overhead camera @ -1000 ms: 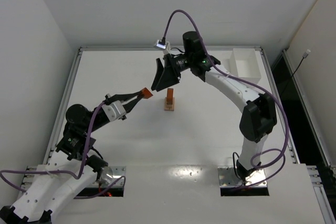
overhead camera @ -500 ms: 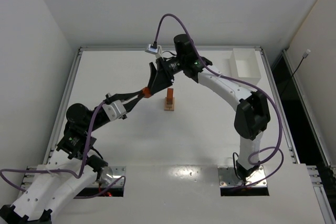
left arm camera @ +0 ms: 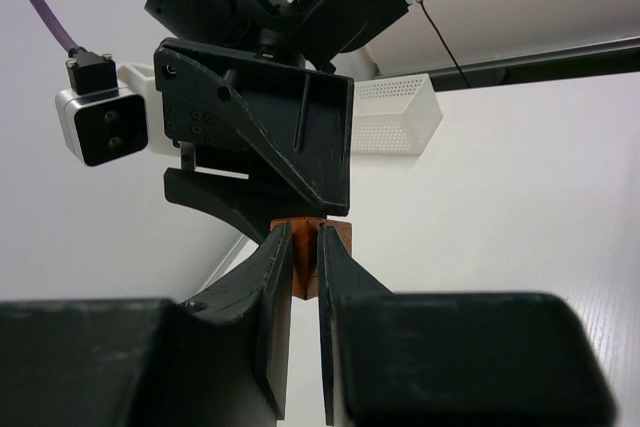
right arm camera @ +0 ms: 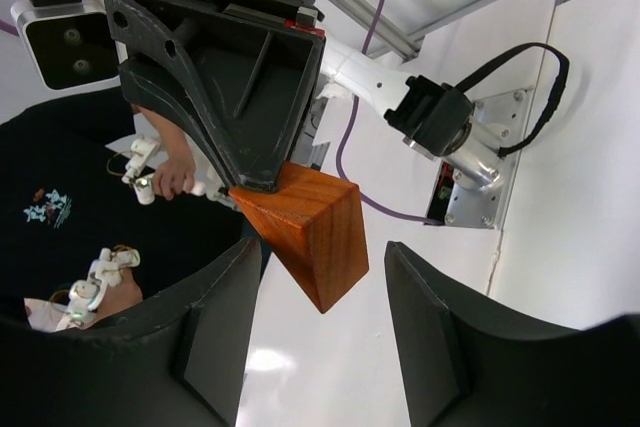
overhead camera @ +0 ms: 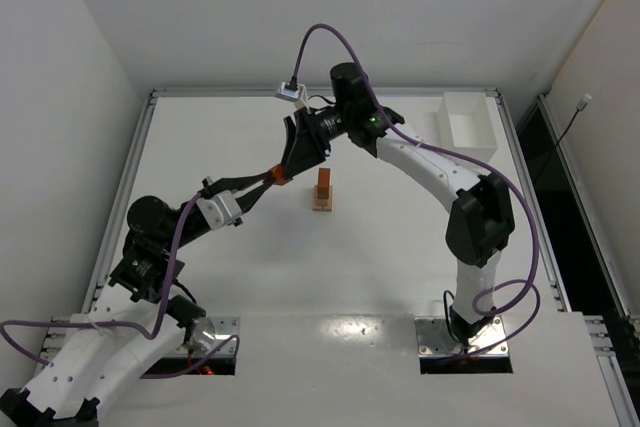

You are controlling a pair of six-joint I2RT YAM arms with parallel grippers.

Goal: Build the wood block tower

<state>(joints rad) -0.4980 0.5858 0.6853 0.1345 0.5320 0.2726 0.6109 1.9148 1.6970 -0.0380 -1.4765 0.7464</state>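
Pinching a reddish-orange block (overhead camera: pixel 281 175) with the left gripper (overhead camera: pixel 273 178), fingers closed hard on two of its faces, up in the air above the table (overhead camera: pixel 400 257). Reaching in from the side at the same block with the right gripper (overhead camera: pixel 290 165), tip to tip with the left fingers. From overhead, impossible to tell whether those right fingers touch the block. From the right wrist, plainly apart: fingers (right arm camera: pixel 215 337) spread, block between them, a gap on either side, so open and not gripping. From the left wrist, only a sliver of block between the closed fingers and just past their tips, right under the dark flank of the right gripper. Only overhead: the wood block tower (overhead camera: pixel 322 193), an orange piece upright on a pale base, standing on the table to the right of both sets of fingertips, near but untouched, and a white box (overhead camera: pixel 466 127) well beyond.
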